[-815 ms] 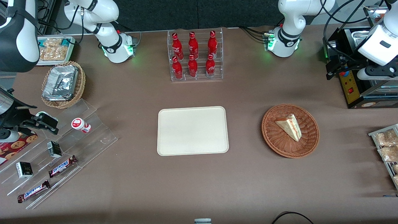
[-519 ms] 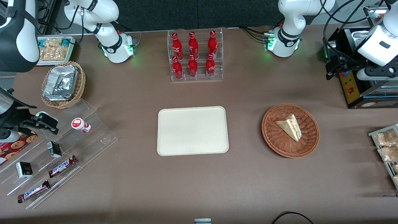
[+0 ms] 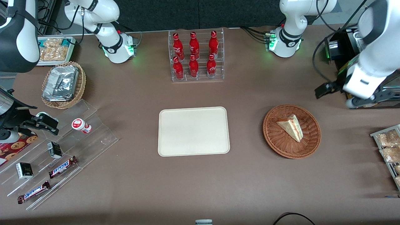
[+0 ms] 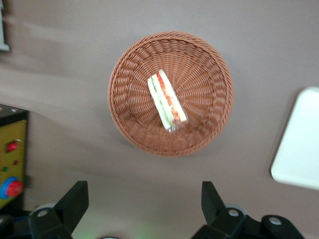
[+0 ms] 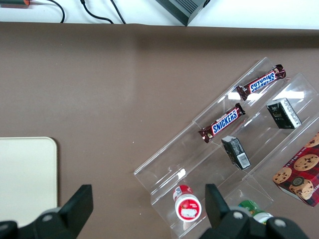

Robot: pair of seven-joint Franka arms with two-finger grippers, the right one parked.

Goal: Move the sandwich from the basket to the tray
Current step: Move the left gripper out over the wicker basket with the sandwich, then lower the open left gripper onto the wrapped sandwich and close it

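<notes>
Brown tabletop carries the reddish-brown wicker basket (image 3: pixel 292 131) with the triangular white-bread sandwich (image 4: pixel 167 101) inside; the splayed, empty left gripper (image 4: pixel 144 209), hovering near the basket's one-o'clock, should descend centred across the wedge's flat faces.

**Where everything sits around me**

The sandwich (image 3: pixel 291 127) lies in the basket (image 3: pixel 275 141), which rests on the bench (image 3: pixel 250 187) beside the tray (image 3: pixel 193 131), toward my working end. My gripper (image 4: pixel 144 209) hangs above the bench with its jaws spread wide, farther from the front camera than the basket and clear of it. The bottle rack (image 3: pixel 197 56) stands farther from the front camera than the tray. The stepped snack rack (image 3: pixel 59 156) lies toward the parked arm's end.
</notes>
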